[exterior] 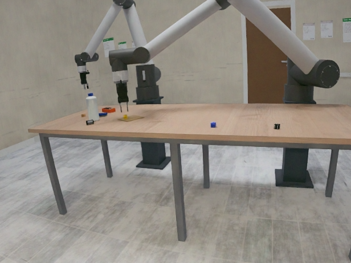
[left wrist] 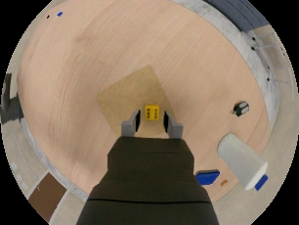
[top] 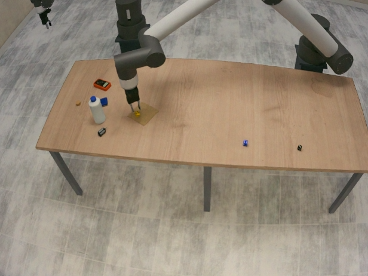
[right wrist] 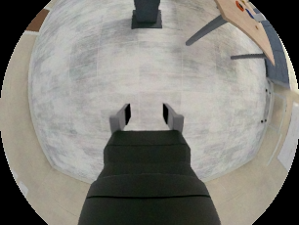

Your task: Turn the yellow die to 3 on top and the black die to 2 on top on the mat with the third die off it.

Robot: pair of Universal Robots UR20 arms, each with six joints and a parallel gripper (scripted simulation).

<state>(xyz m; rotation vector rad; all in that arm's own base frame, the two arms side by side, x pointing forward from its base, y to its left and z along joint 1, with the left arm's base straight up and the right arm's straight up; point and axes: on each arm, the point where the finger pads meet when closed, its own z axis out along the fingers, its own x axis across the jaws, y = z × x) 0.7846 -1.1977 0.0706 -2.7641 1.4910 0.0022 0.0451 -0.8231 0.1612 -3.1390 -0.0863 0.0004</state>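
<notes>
The yellow die (top: 137,113) (exterior: 125,116) (left wrist: 151,112) lies on the tan mat (top: 144,120) (exterior: 133,118) (left wrist: 127,93), toward its left corner in the top view; its top seems to show 6. My left gripper (top: 136,109) (exterior: 124,111) (left wrist: 151,116) is open just above the die, a finger on each side, holding nothing. The black die (top: 299,147) (exterior: 277,126) (left wrist: 48,17) is off the mat at the table's right front; its top number is unreadable. The blue die (top: 245,143) (exterior: 213,124) (left wrist: 60,14) is off the mat too. My right gripper (top: 48,25) (exterior: 86,87) (right wrist: 146,110) is open and empty, beyond the table's left side.
Left of the mat in the top view stand or lie a white bottle (top: 97,112) (left wrist: 240,157), a blue block (top: 104,101) (left wrist: 207,177), a red meter (top: 102,85), a small orange piece (top: 78,103) and a dark object (top: 101,131) (left wrist: 241,109).
</notes>
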